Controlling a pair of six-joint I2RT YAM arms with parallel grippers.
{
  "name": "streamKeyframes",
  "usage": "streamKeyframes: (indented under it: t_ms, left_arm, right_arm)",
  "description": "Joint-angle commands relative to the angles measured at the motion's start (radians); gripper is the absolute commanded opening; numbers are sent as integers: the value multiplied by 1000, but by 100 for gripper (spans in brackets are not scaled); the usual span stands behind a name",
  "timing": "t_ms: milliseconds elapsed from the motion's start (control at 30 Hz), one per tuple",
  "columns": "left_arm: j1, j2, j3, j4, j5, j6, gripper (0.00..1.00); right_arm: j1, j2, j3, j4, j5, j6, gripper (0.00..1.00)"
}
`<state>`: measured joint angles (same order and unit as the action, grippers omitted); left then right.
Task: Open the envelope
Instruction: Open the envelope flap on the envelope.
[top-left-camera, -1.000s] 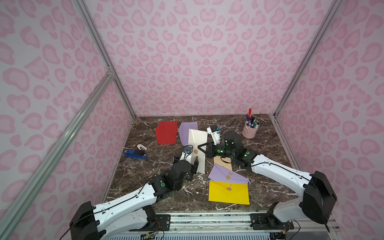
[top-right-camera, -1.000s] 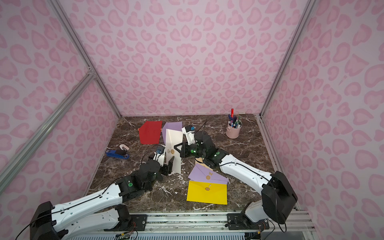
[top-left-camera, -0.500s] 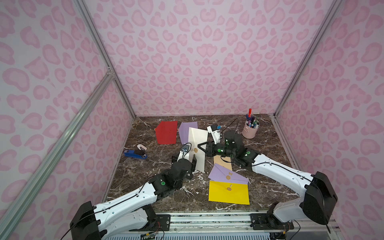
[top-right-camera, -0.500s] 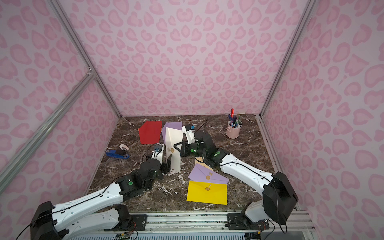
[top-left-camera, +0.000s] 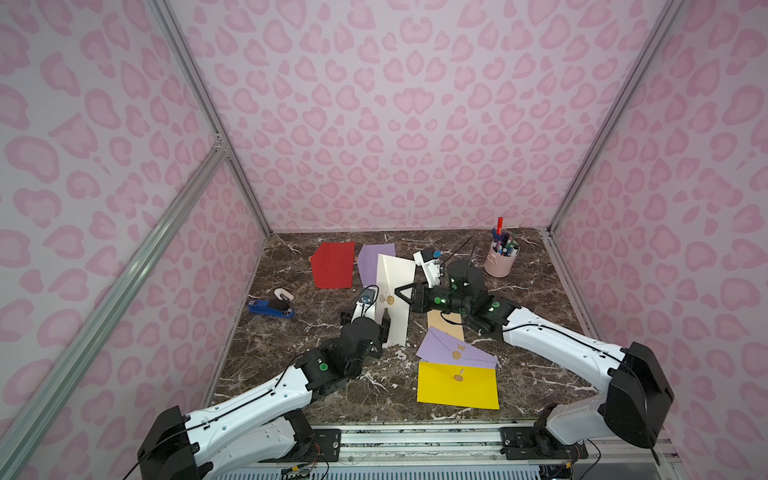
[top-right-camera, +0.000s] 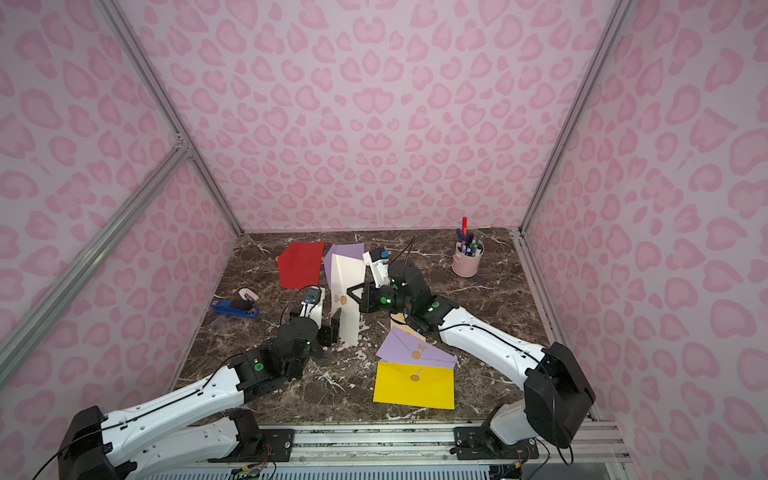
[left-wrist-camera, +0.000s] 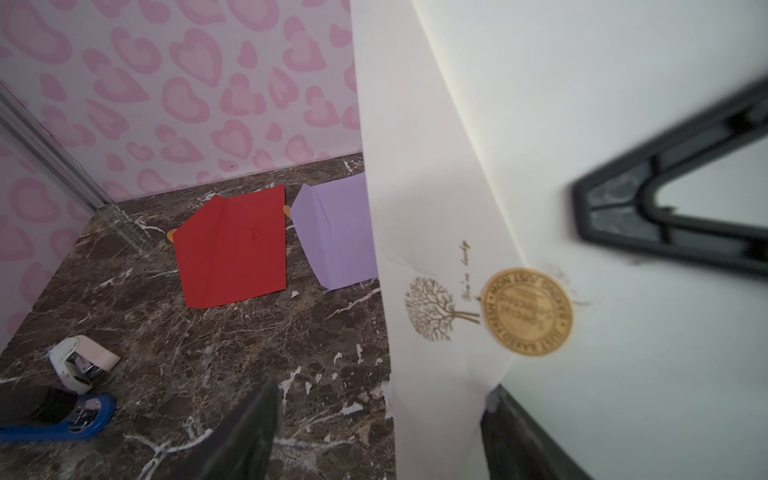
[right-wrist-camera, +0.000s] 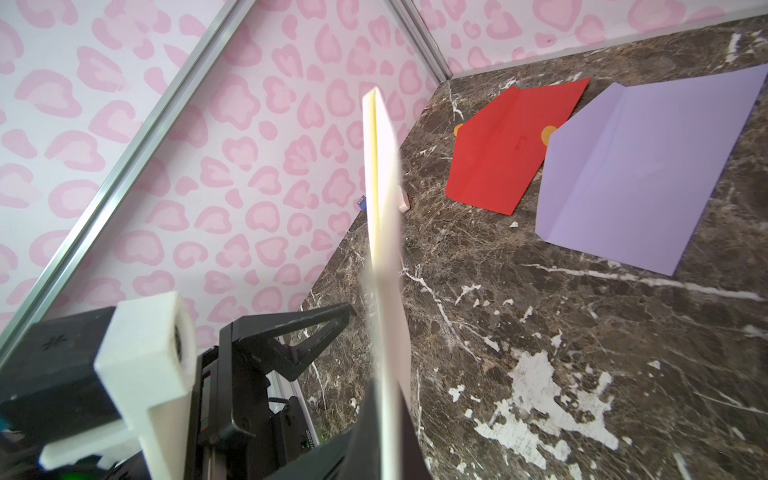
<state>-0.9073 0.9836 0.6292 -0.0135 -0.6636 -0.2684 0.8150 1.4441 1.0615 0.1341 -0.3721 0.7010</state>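
One white envelope (top-left-camera: 392, 291) hangs upright above the marble table (top-left-camera: 540, 291): your right gripper (top-left-camera: 402, 292) clamps its edge, your left gripper (left-wrist-camera: 384, 432) gapes wide beside it, apparently empty; thin and bendable, it is best taken near the gold seal (left-wrist-camera: 527, 311).

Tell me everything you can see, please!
white envelope: one, white with gold seal, upright above mid-table
red envelope: one, red, back
purple envelopes: two, purple, one back, one front
yellow envelope: one, yellow, front
tan envelope: one, tan, right of white envelope
pen cup: one, pink, back right
stapler: one, blue, left side
small gadget: one, white-pink, beside stapler
left end effector: one, black, open by white envelope's lower corner
right end effector: one, black, shut on white envelope
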Motion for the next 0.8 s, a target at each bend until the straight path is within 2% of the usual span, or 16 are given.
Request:
streamKeyframes:
  t_ms: [0,767]
  left_arm:
    - [5,-7,-3,-3,-22,-14,77]
    - [8,-25,-13,-5,-13,-18,77]
  right_arm:
    - [3,0,6,-4,-21,-9,0]
    - [4,2,3,-2,-24,-11,0]
